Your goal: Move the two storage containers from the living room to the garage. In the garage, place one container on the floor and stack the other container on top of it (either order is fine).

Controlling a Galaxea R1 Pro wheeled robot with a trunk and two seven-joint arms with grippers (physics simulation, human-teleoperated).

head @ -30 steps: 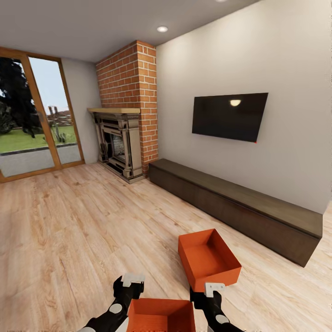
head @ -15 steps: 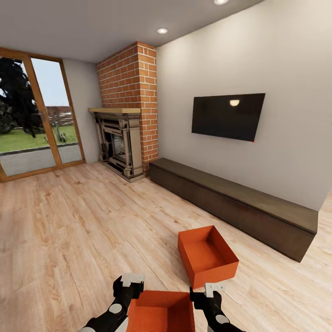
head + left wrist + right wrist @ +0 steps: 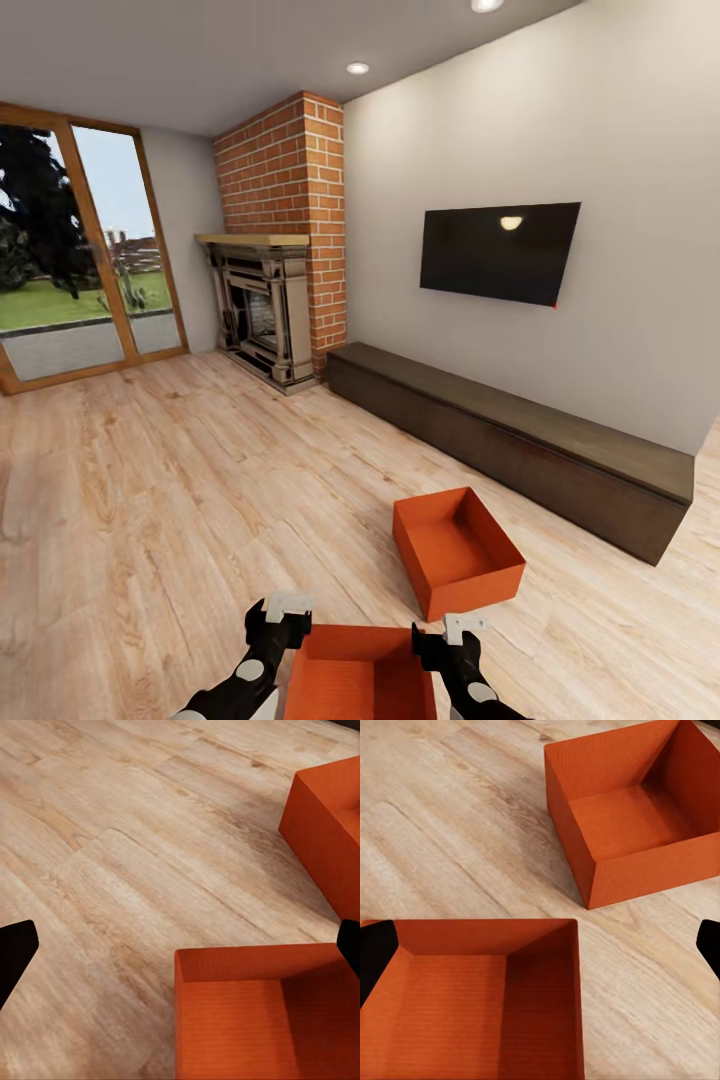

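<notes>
Two orange-red storage containers are seen on the light wood plank floor (image 3: 150,500) of the living room. The nearer container (image 3: 362,672) lies between the left gripper (image 3: 287,608) and the right gripper (image 3: 463,628), one gripper just beside each side wall. The farther container (image 3: 458,550) sits on the planks just ahead of the right gripper and to its right, apart from the nearer one.

In both wrist views the dark fingertips are set wide apart at the picture edges, so both claws are judged to be spread wide and nothing is clamped by either. Whether the fingers touch the nearer container's walls cannot be told.

Several risks are judged from here. The walls are thin and plain, so an uneven squeeze from the two sides could let the box tilt or slip out during a lift. If one arm leads the other, the box could be skewed or pushed along the planks into the farther container. A pinch on one rim alone could let the box swing.

The nearer container's near part is cut off by the lower edge of the head view, and its side walls are partly hidden by the grippers. The garage is not in view; a brick fireplace (image 3: 285,230), a wall TV (image 3: 498,250) and a long dark cabinet (image 3: 520,450) are seen ahead.
</notes>
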